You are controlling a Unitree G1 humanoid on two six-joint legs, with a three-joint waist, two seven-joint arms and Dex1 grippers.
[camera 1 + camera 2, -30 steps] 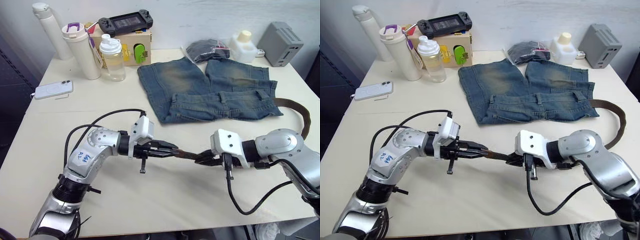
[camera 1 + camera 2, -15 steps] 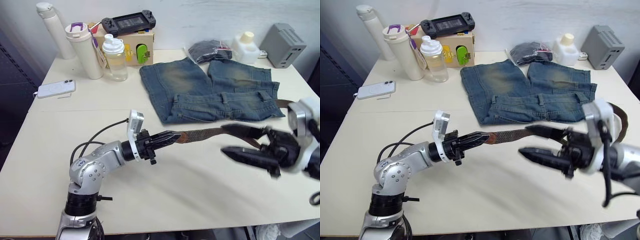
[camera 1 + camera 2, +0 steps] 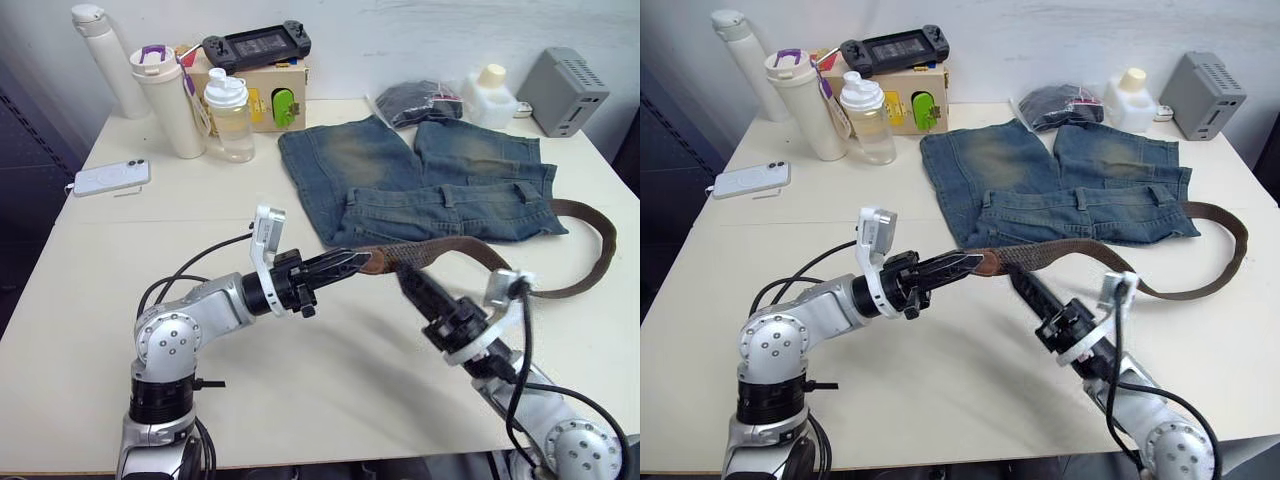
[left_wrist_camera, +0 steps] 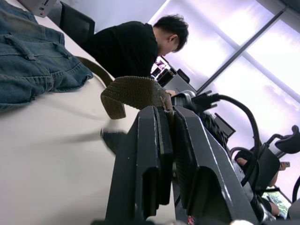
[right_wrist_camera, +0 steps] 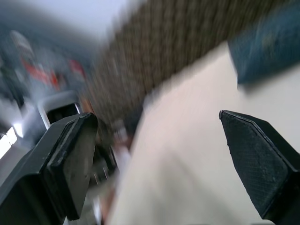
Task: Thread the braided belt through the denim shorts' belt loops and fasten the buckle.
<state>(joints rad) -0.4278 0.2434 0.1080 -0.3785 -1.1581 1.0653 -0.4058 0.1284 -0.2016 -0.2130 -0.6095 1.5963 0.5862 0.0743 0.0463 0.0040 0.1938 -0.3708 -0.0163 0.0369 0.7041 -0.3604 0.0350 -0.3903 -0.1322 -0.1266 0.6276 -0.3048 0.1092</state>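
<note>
- Black fingers of our left gripper (image 3: 352, 262) are pressed together on the tan tip end of the braided belt (image 3: 455, 250), pinching it just in front of the near hem of the denim shorts (image 3: 430, 180); the left wrist view shows the woven strap (image 4: 133, 91) standing out of the pinched jaws.
- Our right gripper (image 3: 418, 290) has its jaws spread wide and holds nothing; the right wrist view shows the two fingers (image 5: 255, 161) well apart, with the strap (image 5: 178, 61) beyond them. It hangs just beneath the raised span of belt.
- From the pinch the belt arches past the right gripper, drops to the table (image 3: 330, 385), then loops round beside the right side of the shorts. We cannot make out the buckle.
- The shorts lie flat with the waistband towards us; a belt loop (image 3: 450, 193) shows along the band. None of the belt passes through the loops facing us yet, but its far part runs into the waistband at the right end, so we judge the threading begun.
- Risks, as we judge them: with a single pinch near the tip, the strap may twist or slip out as we steer it to a loop; the limp denim may slide or bunch when the tip pushes in, since nothing pins it; the open right fingers could snag the hanging strap and drag it off line.
- A bottle (image 3: 229, 115), tumbler (image 3: 168, 100) and phone (image 3: 112, 176) sit on the left.
</note>
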